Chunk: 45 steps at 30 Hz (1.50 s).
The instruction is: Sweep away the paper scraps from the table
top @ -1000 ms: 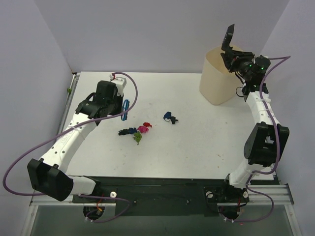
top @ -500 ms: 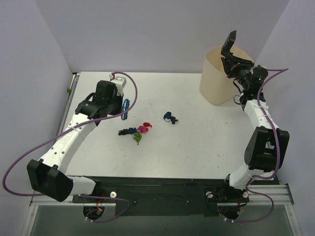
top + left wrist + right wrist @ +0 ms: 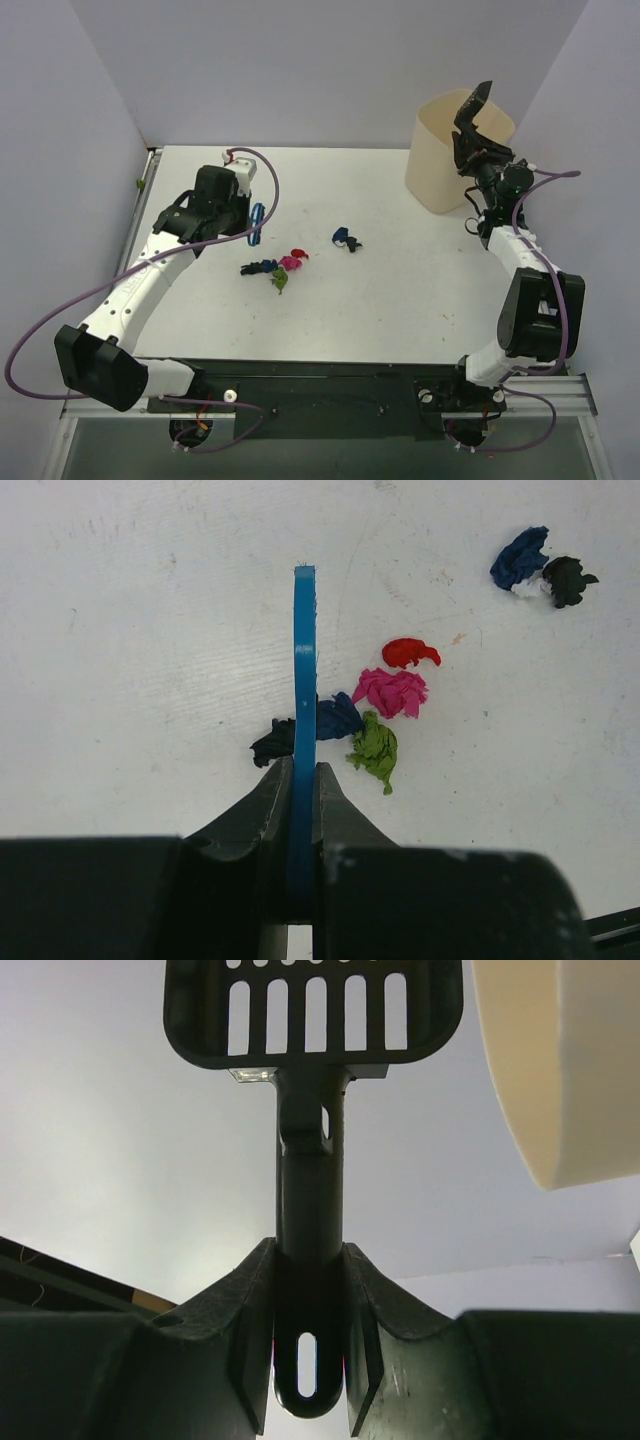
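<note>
White table [image 3: 420, 300], paper scraps [image 3: 290, 263] well off edges

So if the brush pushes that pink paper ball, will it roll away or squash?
The pink scrap looks tiny and loosely crumpled, so it's probably very light and should skid easily over the smooth table. Its lumpy shape suggests it would tumble a bit, not roll far. Soft paper may squash slightly against the blue brush.

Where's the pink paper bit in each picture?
Top external: pink scrap, just left of centre.
Left wrist: pink scrap, right of centre.
Right wrist: not in it.
Shared landmark: green scrap, just below the pink one in both.
</note>
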{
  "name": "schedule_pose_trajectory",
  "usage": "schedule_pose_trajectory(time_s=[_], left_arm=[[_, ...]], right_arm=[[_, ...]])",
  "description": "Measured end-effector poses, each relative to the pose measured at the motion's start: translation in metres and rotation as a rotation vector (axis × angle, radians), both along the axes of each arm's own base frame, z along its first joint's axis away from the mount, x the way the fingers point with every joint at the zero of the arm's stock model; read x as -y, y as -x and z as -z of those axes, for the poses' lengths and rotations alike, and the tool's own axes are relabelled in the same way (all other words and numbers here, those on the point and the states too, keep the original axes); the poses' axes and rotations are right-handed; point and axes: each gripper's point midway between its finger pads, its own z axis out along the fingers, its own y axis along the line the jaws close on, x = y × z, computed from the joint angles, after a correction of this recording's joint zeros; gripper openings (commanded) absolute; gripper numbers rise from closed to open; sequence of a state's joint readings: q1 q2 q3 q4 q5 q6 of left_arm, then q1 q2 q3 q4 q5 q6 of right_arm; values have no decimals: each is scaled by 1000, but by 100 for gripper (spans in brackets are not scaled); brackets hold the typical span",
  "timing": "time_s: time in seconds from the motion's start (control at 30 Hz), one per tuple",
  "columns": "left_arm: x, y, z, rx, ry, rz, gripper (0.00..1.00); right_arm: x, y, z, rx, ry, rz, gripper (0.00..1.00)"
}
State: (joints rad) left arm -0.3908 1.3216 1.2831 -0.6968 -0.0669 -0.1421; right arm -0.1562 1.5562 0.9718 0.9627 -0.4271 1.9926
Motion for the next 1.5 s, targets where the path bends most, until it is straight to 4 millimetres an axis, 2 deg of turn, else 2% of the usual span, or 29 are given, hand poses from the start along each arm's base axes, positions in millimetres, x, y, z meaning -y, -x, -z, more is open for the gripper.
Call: schedule_pose_trajectory(time_s=[0.2, 0.37, 0.47, 0.57, 0.67, 0.77, 0.87, 0.93, 1.03, 1.17, 1.2, 1.33, 1.4, 1.5], left_arm=[[1, 0, 1, -2, 4, -1, 0], [1, 0, 0, -2, 5, 0, 0], [1, 0, 0, -2, 5, 0, 0], [1, 0, 1, -2, 5, 1, 0], [1, 0, 1, -2, 5, 1, 0], [1, 0, 1, -5, 4, 1, 0], [2, 0, 2, -8, 3, 3, 0], [3, -2, 3, -12, 2, 5, 0], [8, -7, 3, -15, 1, 11, 0], [17, -15, 2, -19, -1, 29, 0], [20, -18, 1, -18, -1, 37, 0], [35, -35, -1, -18, -10, 79, 0], [46, -47, 2, -22, -24, 109, 0], [65, -61, 13, -31, -53, 157, 0]], right_arm=[[-3, 2, -8, 55, 0, 6, 0], [-11, -4, -7, -18, 17, -41, 0], [-21, -9, -7, -98, 151, -72, 0], [-35, -3, -13, -156, 340, -110, 0], [-60, 14, -27, -175, 561, -184, 0], [-90, 40, -37, -168, 797, -290, 0], [-118, 70, -35, -157, 1015, -405, 0], [-131, 90, -27, -156, 1153, -476, 0], [-145, 119, 5, -203, 1350, -592, 0], [-149, 156, 71, -324, 1574, -741, 0], [-147, 172, 95, -373, 1639, -790, 0], [-131, 225, 161, -510, 1819, -934, 0], [-121, 248, 182, -545, 1881, -973, 0], [-105, 271, 200, -563, 1916, -978, 0]])
